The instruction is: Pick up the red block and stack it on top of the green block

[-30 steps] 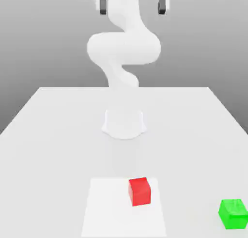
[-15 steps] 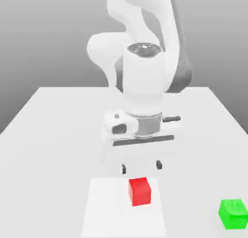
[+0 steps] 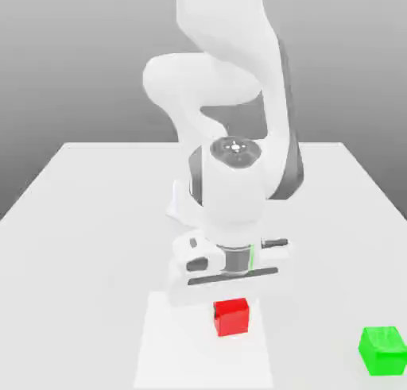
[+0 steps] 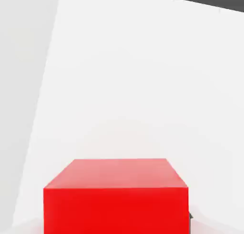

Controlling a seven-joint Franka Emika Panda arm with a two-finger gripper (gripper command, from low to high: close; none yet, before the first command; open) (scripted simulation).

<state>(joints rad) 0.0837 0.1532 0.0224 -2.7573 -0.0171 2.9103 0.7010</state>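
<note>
Standing on the white worktop [image 3: 87,214], the red block [image 3: 231,317] is the landmark for all the rest. It sits on a paler square patch [image 3: 179,341] of the surface, close to the side of that patch toward the exterior view's right. The arm [image 3: 230,102] bends forward from its round base behind the block, and the hand [image 3: 230,265] hangs directly above and just behind the block, so low that its dark lower bar is nearly level with the top face of the block. The jaws are hidden behind the hand body and the block in the exterior view, so I cannot tell if they are released or clenched, and I cannot tell whether they touch the block. The green block [image 3: 383,350] lies well apart from the red one, toward the exterior view's right and a little nearer to the camera, outside the pale patch and directly on the worktop. Both blocks stand flat and upright, and nothing rests on either of them. In the hand view the red block [image 4: 116,197] is very near to the camera, with its top face and one side face visible, and a small dark piece [image 4: 190,217] shows just beside its edge; what this piece is, I cannot say.
</note>
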